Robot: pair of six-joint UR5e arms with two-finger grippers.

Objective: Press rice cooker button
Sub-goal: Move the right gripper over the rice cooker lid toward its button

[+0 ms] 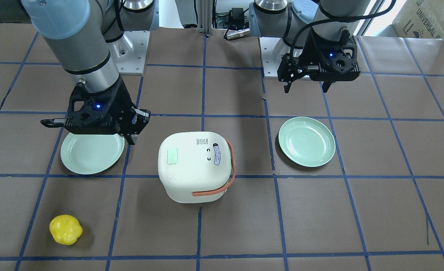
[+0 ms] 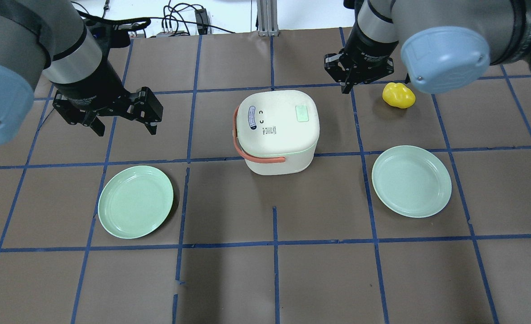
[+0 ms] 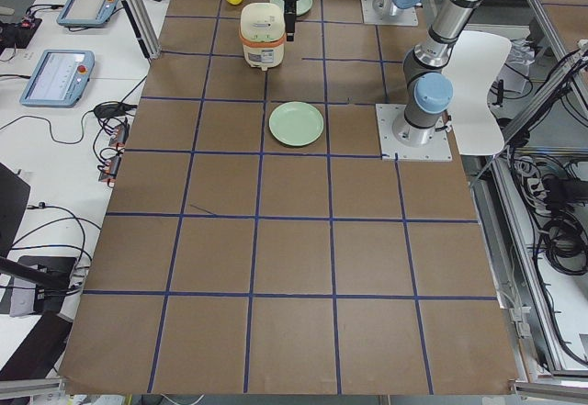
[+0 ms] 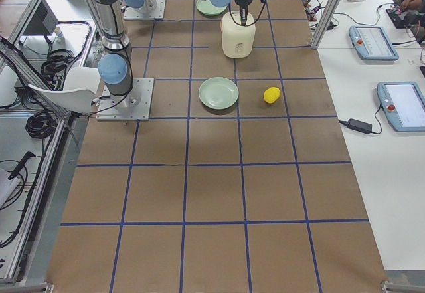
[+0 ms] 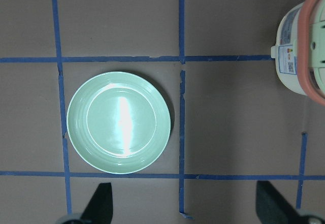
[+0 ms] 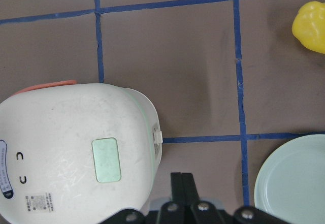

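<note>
Overhead exterior: left gripper (image 2: 125,130) hovers well left of rice cooker (image 2: 276,130), fingers spread, empty. Cooker sits btwn both arms, lid down. Right gripper (image 2: 347,87) hangs just off cooker's far-right corner, fingers pinched together, no contact. Approach step, I'd say. Next: bring rt tip over pale green pad (image 2: 303,113) on lid, prob the button, & push straight down.

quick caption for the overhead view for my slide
White rice cooker, lid shut, between two green plates, a yellow toy beyond; both arms hover either side, neither touching it.
</note>
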